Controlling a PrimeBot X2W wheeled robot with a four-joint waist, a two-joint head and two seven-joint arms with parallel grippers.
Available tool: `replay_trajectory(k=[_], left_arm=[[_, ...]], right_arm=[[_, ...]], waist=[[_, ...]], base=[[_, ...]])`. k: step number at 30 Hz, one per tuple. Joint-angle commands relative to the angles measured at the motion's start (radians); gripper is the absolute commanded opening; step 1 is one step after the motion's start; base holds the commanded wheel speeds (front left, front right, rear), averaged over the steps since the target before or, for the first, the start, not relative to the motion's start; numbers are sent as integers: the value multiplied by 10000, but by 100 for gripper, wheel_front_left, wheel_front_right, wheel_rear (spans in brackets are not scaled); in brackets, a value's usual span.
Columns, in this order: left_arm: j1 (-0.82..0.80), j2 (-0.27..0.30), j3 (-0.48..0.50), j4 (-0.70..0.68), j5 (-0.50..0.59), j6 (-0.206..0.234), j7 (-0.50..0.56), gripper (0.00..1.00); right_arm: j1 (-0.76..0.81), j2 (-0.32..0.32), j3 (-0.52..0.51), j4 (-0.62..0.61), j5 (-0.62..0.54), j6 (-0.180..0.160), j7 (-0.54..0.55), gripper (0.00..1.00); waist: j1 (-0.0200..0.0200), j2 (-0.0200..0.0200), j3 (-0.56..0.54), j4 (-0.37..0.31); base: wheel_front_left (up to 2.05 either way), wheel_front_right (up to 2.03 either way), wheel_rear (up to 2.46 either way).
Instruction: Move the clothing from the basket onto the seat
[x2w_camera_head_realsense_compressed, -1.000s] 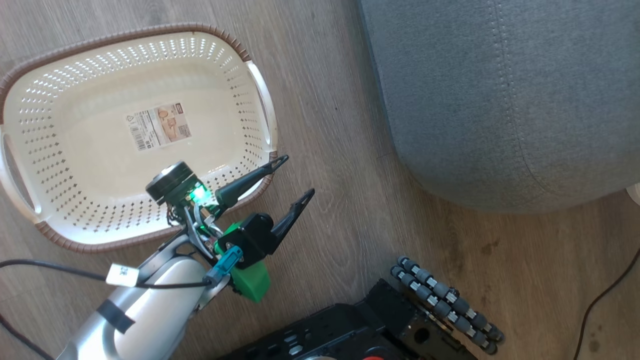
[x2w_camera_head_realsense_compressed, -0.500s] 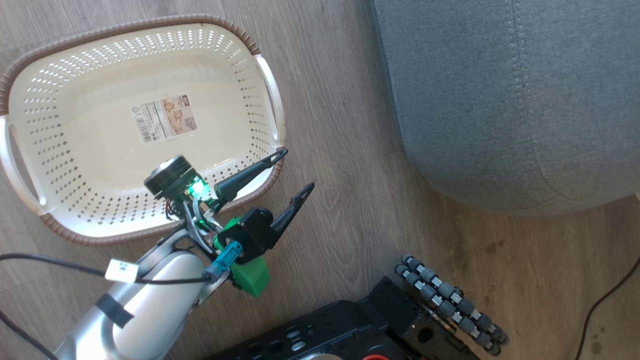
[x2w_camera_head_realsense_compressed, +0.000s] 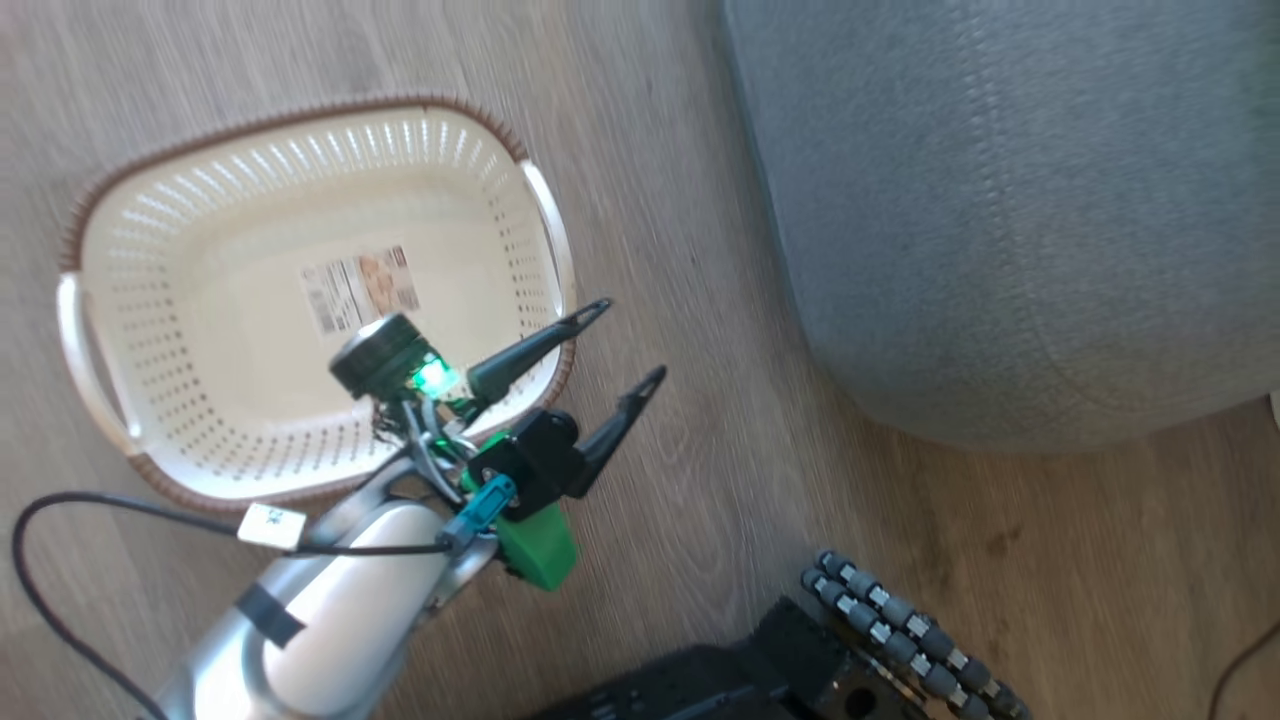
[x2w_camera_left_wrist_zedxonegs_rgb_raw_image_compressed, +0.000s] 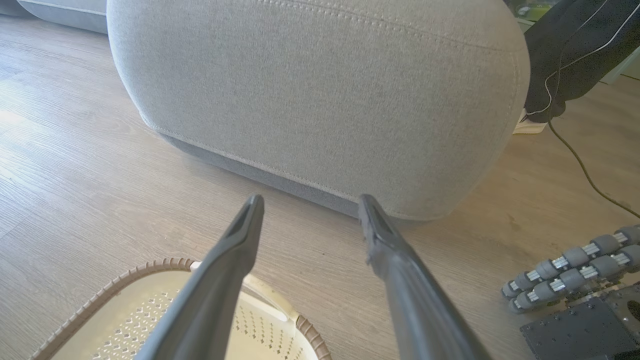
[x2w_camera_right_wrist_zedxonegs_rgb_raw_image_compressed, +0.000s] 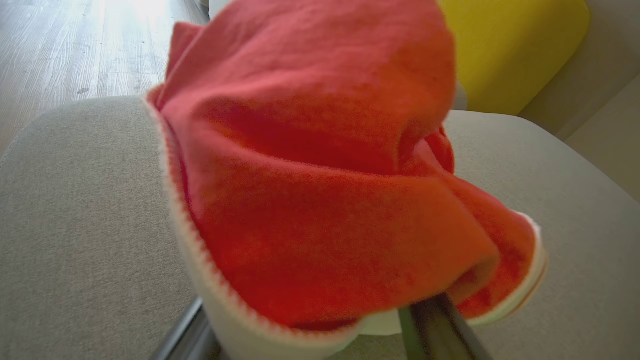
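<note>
Right wrist view: the clothing (x2w_camera_right_wrist_zedxonegs_rgb_raw_image_compressed: 310, 175), red with white trim, is bunched at the centre of the frame. The right hand (x2w_camera_right_wrist_zedxonegs_rgb_raw_image_compressed: 315, 330) has just released it above the grey seat (x2w_camera_right_wrist_zedxonegs_rgb_raw_image_compressed: 75, 210), with its fingertips buried in the cloth. A yellow cushion (x2w_camera_right_wrist_zedxonegs_rgb_raw_image_compressed: 510, 45) sits at upper right. In the head view, the cream basket (x2w_camera_head_realsense_compressed: 150, 300) at left has only a label sticker (x2w_camera_head_realsense_compressed: 360, 290) inside, and the left hand (x2w_camera_head_realsense_compressed: 632, 338) spreads wide over its right rim. To finish well, the right hand should likely stay open and lift straight away so the trim neither snags nor drags off.
</note>
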Motion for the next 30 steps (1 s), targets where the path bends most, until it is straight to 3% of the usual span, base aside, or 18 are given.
replay_trajectory(k=[1,9,16,20,30], left_arm=[[147,-172,167,-296,-153,75,-51,100],[473,-845,287,-249,-329,59,-51,100],[934,-1378,584,-241,-408,44,-51,100],[1245,-1647,844,-249,-428,45,-51,100],[2072,-2077,1554,-379,-404,74,-51,100]], right_arm=[[333,-470,131,-276,210,-4,-23,100],[914,-1110,1256,-86,534,-4,1,100],[758,-1765,2538,309,961,-4,1029,100],[701,-2080,3048,-44,1412,-4,1184,100],[1413,-2522,4238,-1890,2610,-4,368,100]], waist=[[1,0,-509,17],[1,0,-1878,56],[1,0,-2843,238],[1,0,-3450,382],[1,0,-4920,763]], base=[[0,0,0],[0,0,0],[0,0,0],[0,0,0],[0,0,0]])
